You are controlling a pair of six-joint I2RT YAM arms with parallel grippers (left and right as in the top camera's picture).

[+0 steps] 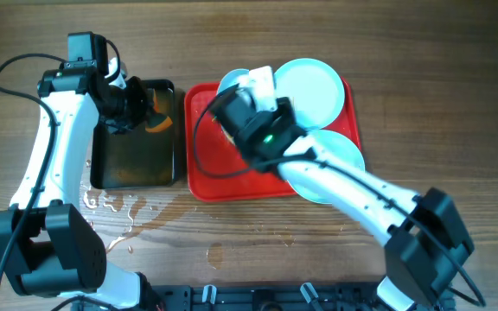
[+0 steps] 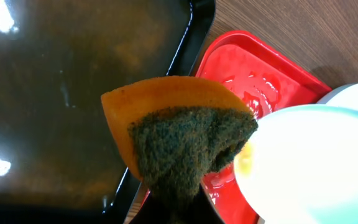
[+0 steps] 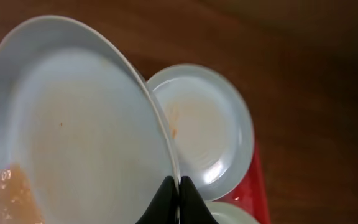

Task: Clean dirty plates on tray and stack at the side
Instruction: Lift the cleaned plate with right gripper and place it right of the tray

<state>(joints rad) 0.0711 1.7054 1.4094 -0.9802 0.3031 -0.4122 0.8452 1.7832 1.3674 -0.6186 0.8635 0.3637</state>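
Note:
My right gripper (image 1: 234,97) is shut on the rim of one plate (image 3: 73,118) and holds it tilted on edge over the left part of the red tray (image 1: 201,177). This plate has an orange-brown smear low on its face; the jaws (image 3: 179,186) pinch its rim. It also shows in the left wrist view (image 2: 316,165). A second plate (image 1: 311,88) lies at the tray's back right, with a faint smear in the right wrist view (image 3: 204,130). A third plate (image 1: 340,155) lies at the front right, partly under my right arm. My left gripper (image 1: 141,108) is shut on an orange sponge with a green scouring face (image 2: 185,140), close to the held plate.
A black tray of brownish water (image 1: 132,160) stands left of the red tray, close to it. Water is spilled on the wooden table (image 1: 115,206) in front of the black tray. My right arm crosses the red tray's front right corner.

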